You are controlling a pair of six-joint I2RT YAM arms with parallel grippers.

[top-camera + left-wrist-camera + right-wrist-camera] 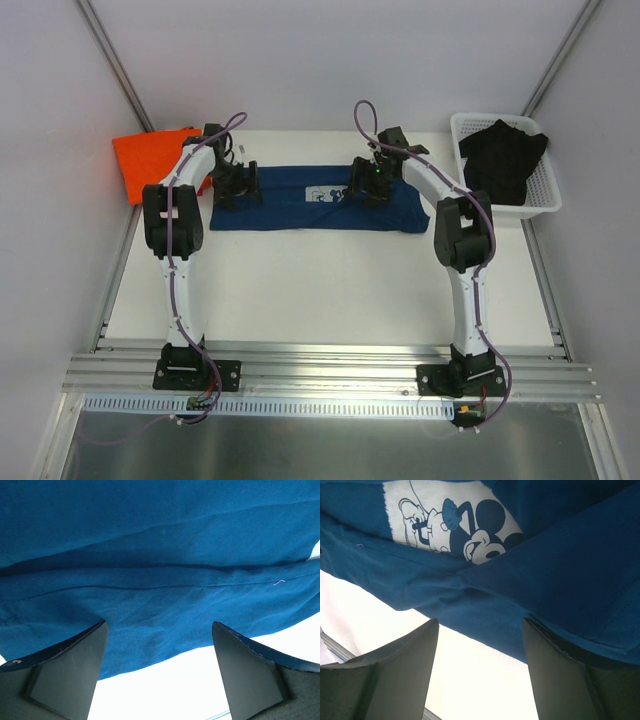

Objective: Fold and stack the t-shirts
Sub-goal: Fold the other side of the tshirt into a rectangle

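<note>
Two shirts are lying on the counter (320,290): the navy shirt (290,208) is stretching as a folded band across the middle, print up, and the orange shirt (150,160) is sitting at the far left corner. The left claw (238,185) is hanging low over the navy shirt's left end and the right claw (368,183) beside the print, both spread wide, gripping nothing. Black cloth (505,160) is filling a basket (545,205) at right.

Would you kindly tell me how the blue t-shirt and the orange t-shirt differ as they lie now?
The blue t-shirt carries a pale cartoon print; the orange t-shirt looks plain. The blue one is spread as a long band, the orange one is a compact bundle. The blue one lies mid-table under the left hand and right hand; the orange one sits at the far left edge. Both rest on the table.
</note>
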